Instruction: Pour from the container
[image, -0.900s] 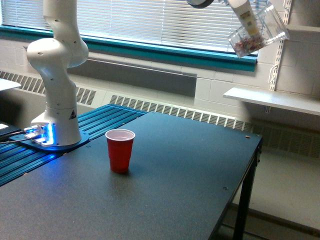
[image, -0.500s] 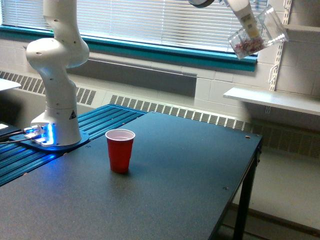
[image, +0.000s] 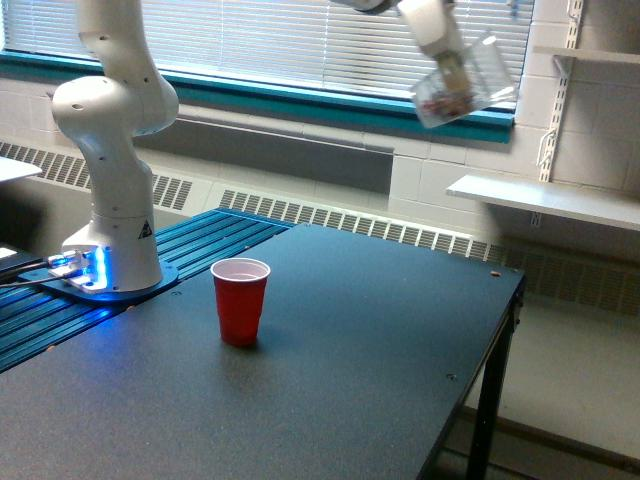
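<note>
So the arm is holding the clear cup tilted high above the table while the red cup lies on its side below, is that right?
Not quite: in the exterior view the red cup stands upright on the table, open end up. The rest holds: the clear cup is tilted, high above the table in the tool.

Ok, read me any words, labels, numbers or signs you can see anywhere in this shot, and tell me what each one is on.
No readable words or numbers anywhere.
Triangular warning sign, a dark triangle with no legible text: on the lower part of the robot arm's base column.
Clear plastic cup held by the gripper: no print can be made out; it is motion-blurred.
Red cup on the table: plain, no print visible.
</note>
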